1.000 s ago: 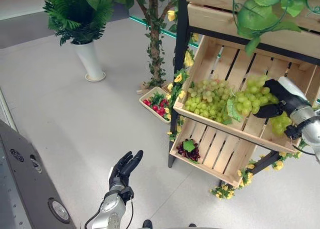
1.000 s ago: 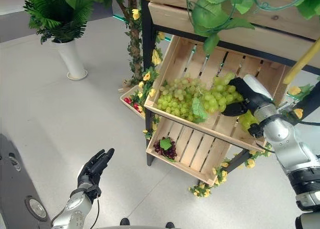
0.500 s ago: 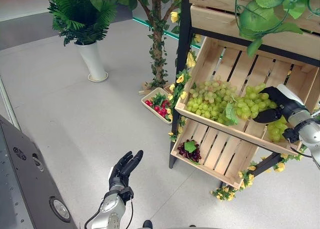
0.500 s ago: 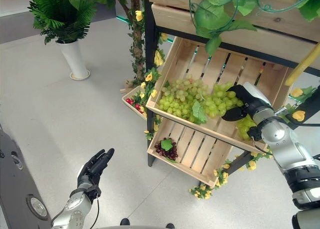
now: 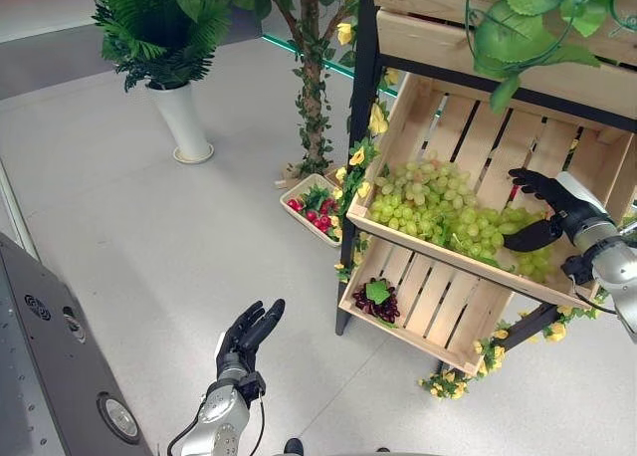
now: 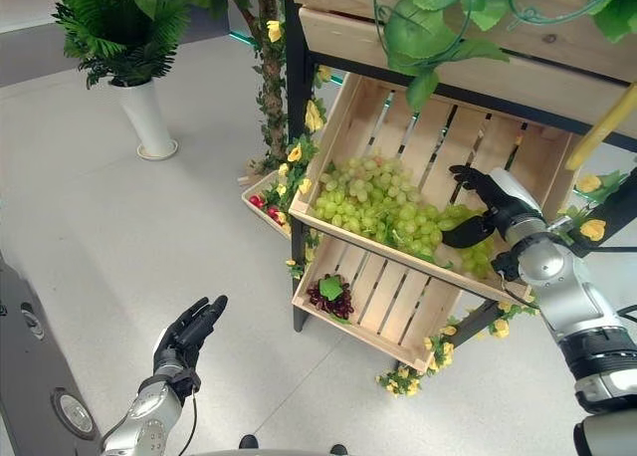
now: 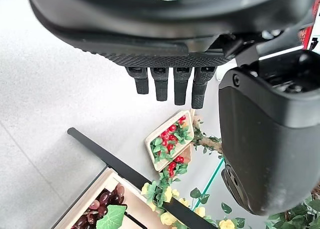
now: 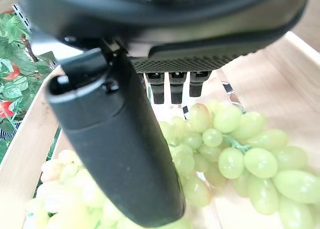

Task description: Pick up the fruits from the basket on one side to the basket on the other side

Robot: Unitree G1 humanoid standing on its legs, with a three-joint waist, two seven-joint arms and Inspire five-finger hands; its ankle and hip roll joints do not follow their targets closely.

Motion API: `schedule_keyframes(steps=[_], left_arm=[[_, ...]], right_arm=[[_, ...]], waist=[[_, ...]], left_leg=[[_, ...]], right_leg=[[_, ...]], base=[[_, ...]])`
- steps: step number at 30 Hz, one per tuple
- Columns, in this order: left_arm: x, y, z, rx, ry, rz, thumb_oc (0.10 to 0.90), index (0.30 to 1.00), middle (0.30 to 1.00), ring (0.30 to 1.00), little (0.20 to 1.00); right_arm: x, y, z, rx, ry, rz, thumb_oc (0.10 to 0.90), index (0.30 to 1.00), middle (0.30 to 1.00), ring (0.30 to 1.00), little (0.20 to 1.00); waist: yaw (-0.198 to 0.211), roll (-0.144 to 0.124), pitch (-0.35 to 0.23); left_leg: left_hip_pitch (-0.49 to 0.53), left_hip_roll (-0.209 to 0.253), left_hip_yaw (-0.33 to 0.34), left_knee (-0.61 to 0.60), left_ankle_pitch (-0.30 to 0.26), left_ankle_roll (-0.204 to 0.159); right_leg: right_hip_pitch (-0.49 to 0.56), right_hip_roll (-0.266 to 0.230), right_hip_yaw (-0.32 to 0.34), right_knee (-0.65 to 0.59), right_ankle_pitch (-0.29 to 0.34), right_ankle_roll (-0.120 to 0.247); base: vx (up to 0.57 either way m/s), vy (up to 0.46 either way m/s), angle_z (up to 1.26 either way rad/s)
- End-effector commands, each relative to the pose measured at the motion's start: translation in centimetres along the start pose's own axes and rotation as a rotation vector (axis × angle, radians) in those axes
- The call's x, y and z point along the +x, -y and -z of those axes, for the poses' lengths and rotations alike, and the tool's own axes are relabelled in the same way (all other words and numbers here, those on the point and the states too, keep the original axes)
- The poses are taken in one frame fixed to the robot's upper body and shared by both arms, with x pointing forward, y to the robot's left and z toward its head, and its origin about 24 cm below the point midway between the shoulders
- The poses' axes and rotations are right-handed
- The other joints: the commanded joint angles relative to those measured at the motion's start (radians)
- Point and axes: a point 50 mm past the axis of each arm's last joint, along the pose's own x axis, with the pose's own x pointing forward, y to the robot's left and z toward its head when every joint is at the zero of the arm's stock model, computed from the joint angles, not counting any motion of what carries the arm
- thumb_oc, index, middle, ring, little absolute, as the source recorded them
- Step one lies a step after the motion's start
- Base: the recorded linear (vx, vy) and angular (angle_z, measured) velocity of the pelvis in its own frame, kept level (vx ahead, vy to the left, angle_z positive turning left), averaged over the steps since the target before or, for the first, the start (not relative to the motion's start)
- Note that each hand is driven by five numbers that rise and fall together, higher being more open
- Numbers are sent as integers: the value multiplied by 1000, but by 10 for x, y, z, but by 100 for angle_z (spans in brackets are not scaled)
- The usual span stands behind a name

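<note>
The upper wooden crate (image 5: 418, 117) of a dark-framed rack holds green grapes (image 5: 428, 202) in a pile across its lower half. My right hand (image 5: 545, 209) hovers just over the pile's right end, open, fingers spread and holding nothing. In the right wrist view its straight fingers (image 8: 175, 86) and thumb point past a loose green bunch (image 8: 235, 154) lying on the slats. The lower crate (image 5: 453, 312) holds one bunch of dark purple grapes (image 5: 375, 299). My left hand (image 5: 249, 337) hangs open low over the floor, far from the rack.
A small tray of red fruit and leaves (image 5: 314, 207) sits on the floor by the rack's left post. An artificial tree trunk (image 5: 311, 88) and a fern in a white vase (image 5: 179, 117) stand behind. A grey machine (image 5: 50, 376) fills the lower left corner.
My right hand was curled on a green grape bunch; its fingers have opened and the bunch now lies in the upper crate. The left hand has not moved.
</note>
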Motion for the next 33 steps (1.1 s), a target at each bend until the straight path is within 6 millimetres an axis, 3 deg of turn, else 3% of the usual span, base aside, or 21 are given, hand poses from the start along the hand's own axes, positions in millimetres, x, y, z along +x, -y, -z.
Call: schedule_keyframes(steps=[1, 5, 11, 14, 20, 33], left_arm=[[11, 19, -39, 51, 165, 121, 800, 900, 900, 900, 900], [12, 20, -40, 53, 168, 123, 800, 900, 900, 900, 900], [10, 17, -38, 55, 161, 115, 800, 900, 900, 900, 900], [10, 16, -36, 45, 158, 104, 800, 900, 900, 900, 900], [11, 19, -36, 30, 168, 84, 800, 900, 900, 900, 900], [11, 17, -37, 34, 168, 69, 800, 900, 900, 900, 900]], right_arm=[[12, 61, -55, 32, 190, 286, 800, 900, 900, 900, 900], [11, 60, -63, 53, 235, 298, 800, 900, 900, 900, 900], [0, 55, -91, 114, 415, 325, 800, 900, 900, 900, 900], [-18, 50, -119, 114, 583, 351, 800, 900, 900, 900, 900], [-47, 39, -149, 111, 780, 343, 800, 900, 900, 900, 900], [-71, 29, -167, 184, 924, 205, 800, 900, 900, 900, 900]], waist=[[20, -31, -56], [17, -29, -54], [8, -25, -58], [-5, -18, -60], [-24, -10, -59], [-43, -12, -61]], left_leg=[[49, -33, -14, 3, -125, 28], [50, -32, -13, 3, -127, 29], [52, -31, -8, 3, -130, 29], [52, -30, -2, 3, -130, 30], [55, -29, 9, 3, -135, 32], [57, -28, 31, 3, -140, 30]], right_leg=[[45, -7, -60, 6, -15, -42], [44, -7, -58, 6, -15, -42], [44, -6, -52, 6, -18, -40], [42, -6, -47, 6, -18, -41], [39, -4, -33, 6, -19, -40], [33, -5, -22, 6, -15, -34]], base=[[0, 0, 0], [0, 0, 0], [0, 0, 0], [0, 0, 0], [-1, 3, -2], [-3, -2, -4]])
